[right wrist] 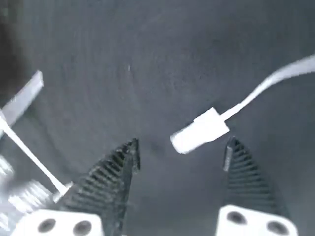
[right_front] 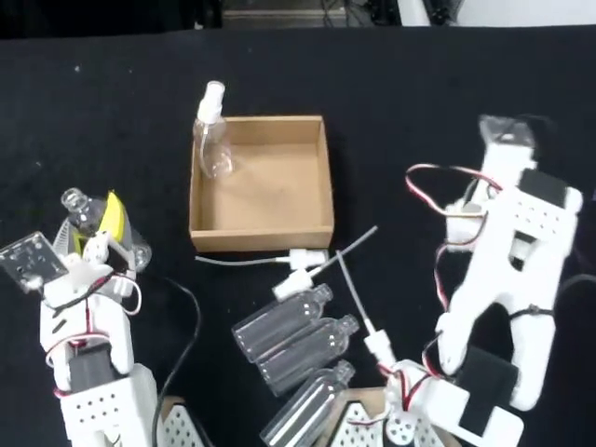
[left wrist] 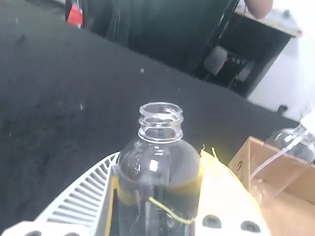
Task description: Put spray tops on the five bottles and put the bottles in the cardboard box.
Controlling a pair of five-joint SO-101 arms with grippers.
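A clear bottle (right_front: 86,214) with an open neck stands in my left gripper (right_front: 101,237), which is shut on it at the table's left. In the left wrist view the bottle (left wrist: 157,157) sits between a white finger and a yellow-taped finger (left wrist: 224,191). My right gripper (right wrist: 179,150) is open just above a white spray top (right wrist: 199,132) with a long tube, which lies on the black table between the fingertips. This spray top (right_front: 378,346) is on the table's right side. Three uncapped bottles (right_front: 298,358) lie side by side. One bottle with a spray top (right_front: 212,140) leans in the cardboard box (right_front: 261,237).
Two more spray tops (right_front: 305,268) with long tubes lie just in front of the box. The right arm's white links (right_front: 507,270) rise over the table's right side. A black cable (right_front: 186,345) runs beside the left arm. The box (left wrist: 266,167) is right of the held bottle.
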